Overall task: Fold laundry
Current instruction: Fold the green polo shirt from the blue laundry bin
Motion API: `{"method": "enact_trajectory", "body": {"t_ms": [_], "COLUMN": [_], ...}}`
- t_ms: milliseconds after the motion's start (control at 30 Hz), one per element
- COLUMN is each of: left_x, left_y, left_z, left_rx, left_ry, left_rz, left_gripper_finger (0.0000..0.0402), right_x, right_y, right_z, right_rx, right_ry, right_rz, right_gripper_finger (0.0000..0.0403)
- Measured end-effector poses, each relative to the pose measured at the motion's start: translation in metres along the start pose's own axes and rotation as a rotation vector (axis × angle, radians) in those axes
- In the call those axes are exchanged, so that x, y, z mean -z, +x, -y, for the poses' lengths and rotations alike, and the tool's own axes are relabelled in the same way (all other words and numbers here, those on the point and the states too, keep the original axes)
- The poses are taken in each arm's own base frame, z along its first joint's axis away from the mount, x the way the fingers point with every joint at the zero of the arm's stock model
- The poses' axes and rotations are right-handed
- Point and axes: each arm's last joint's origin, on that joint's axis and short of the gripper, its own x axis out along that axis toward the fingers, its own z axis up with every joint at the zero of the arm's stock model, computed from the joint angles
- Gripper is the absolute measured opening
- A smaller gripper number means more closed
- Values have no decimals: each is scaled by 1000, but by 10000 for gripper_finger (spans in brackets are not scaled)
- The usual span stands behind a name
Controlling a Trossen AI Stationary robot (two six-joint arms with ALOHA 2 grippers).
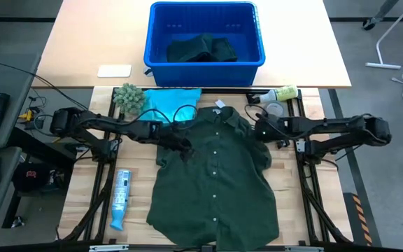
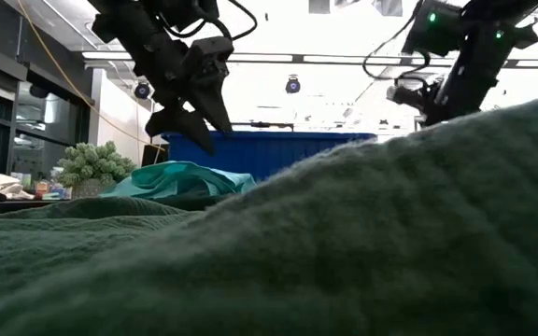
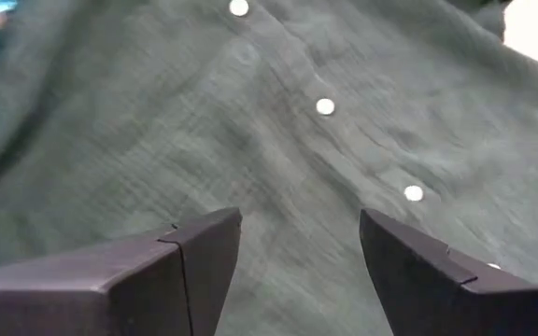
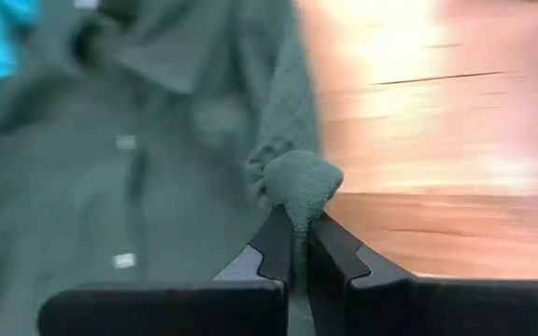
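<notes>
A dark green button shirt lies spread on the table, front up, with its collar and white tag toward the far edge. A turquoise garment lies just beyond its left shoulder. My left gripper hovers open above the shirt's left chest, beside the row of white buttons, with nothing between its fingers. My right gripper is shut on cloth at the shirt's right shoulder. My right gripper pinches a small bunch of the green shirt's cloth between its two fingertips, at the shirt's right edge near the shoulder and sleeve. The fingers slant down from the table's right side. The bunch bulges past the tips, and the rest of the shirt lies on the table.
A blue bin on the far table holds another dark green garment. A potted green plant sits at the far left and a yellow-green bottle at the far right. A blue-and-white tube lies left of the shirt.
</notes>
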Motion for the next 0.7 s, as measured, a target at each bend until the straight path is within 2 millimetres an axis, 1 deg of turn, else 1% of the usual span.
{"method": "enact_trajectory", "body": {"t_ms": [100,300,367,467,567,700], "left_x": [7,37,43,45,44,44], "left_y": [3,22,27,37,51,80], "left_z": [2,0,-2,-4,-3,1], "left_rx": [-20,-42,-50,-72,-67,8], "left_ry": [-27,-121,-160,-219,-253,-281], "left_rz": [15,1,2,44,97,118], "left_gripper_finger": [204,204,204,204,204,204], "right_x": [1,-3,-5,-7,-8,-13], "right_y": [-2,-4,-5,-8,-12,-23], "right_z": [-8,-21,-25,-32,-38,-49], "right_rx": [-87,-218,-265,-341,-376,-422], "right_ry": [20,69,101,126,154,154], "right_rz": [8,47,52,58,57,72], "right_gripper_finger": [0,0,0,0,0,0]}}
